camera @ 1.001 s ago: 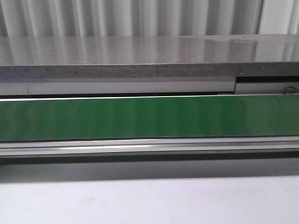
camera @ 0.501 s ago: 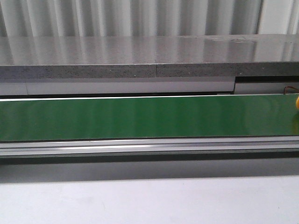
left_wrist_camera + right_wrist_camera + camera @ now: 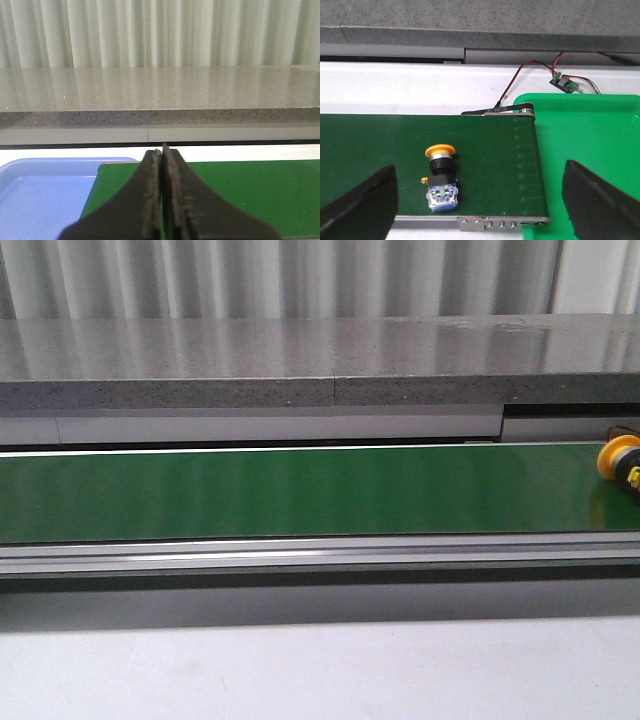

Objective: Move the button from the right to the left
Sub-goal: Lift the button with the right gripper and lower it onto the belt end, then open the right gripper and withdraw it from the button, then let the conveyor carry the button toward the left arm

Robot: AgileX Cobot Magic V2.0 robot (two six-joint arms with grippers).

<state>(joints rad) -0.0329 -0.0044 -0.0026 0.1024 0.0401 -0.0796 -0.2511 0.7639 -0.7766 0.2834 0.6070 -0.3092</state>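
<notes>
The button [image 3: 441, 176] lies on its side on the green belt [image 3: 380, 145]: yellow-orange head, black collar, blue-and-clear block with a green mark. In the front view the button [image 3: 620, 459] shows at the belt's [image 3: 300, 490] far right edge, partly cut off. My right gripper [image 3: 480, 200] hangs above it, open wide, with the button between the two black fingers [image 3: 360, 202] and untouched. My left gripper [image 3: 162, 160] is shut with nothing in it, over the belt's [image 3: 250, 195] left end. Neither gripper appears in the front view.
A blue tray [image 3: 45, 195] sits beside the belt's left end. A green tray [image 3: 590, 150] sits past the belt's right end, with a small circuit board [image 3: 565, 84] and red wires behind it. A grey stone ledge [image 3: 300, 365] runs behind the belt.
The button has come into the front view from the right edge, moving leftward along the belt; earlier the belt there was bare.
</notes>
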